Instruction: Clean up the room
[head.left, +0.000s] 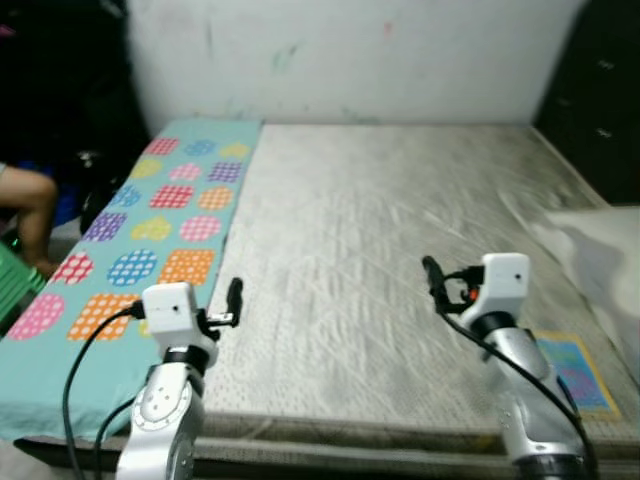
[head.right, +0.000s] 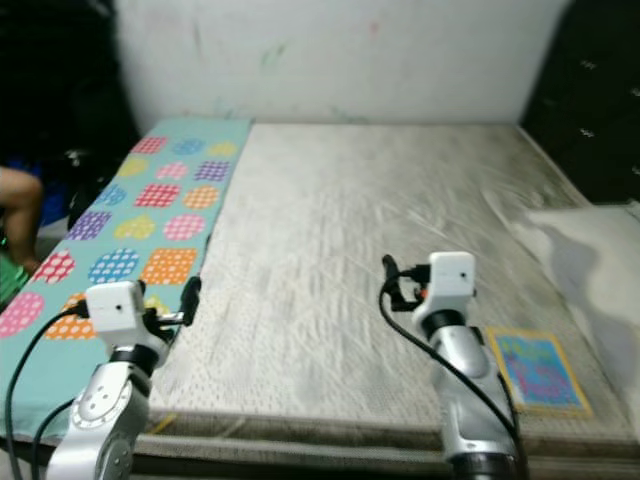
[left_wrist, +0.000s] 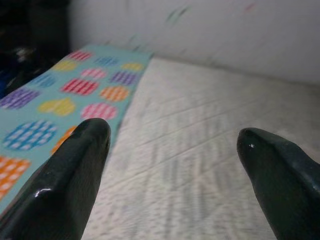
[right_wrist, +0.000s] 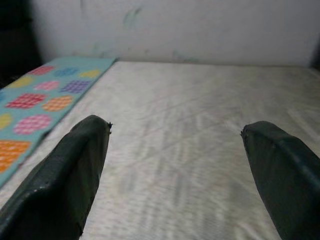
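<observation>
Against the far wall (head.left: 350, 60), pale and smudged: a bare grey mattress (head.left: 400, 250), quilted, wide, taking up most of the room ahead. Along its left edge, a turquoise mat (head.left: 150, 230) printed with coloured dots and hearts, lying flat from the far left corner down to the near left corner. At the right edge, a crumpled white sheet (head.left: 600, 250), partly draped off the side. Near the near right corner, a small flat picture book (head.right: 535, 372) with a yellow border, face up on the mattress. Beyond the left edge, a person's bare leg (head.left: 35, 215) beside something green and dark clutter, too blurred to name.

Judged as early in the tidying: nothing gathered, book and sheet both loose on the mattress, likely first to be cleared or straightened.

Above the near edge, left gripper (head.left: 232, 300) hovering by the seam between mat and mattress, fingers (left_wrist: 75, 170) spread apart, grasping nothing. Right gripper (head.left: 432, 278) hovering over the middle of the near edge, fingers (right_wrist: 75, 165) likewise released and empty, well short of the book.
</observation>
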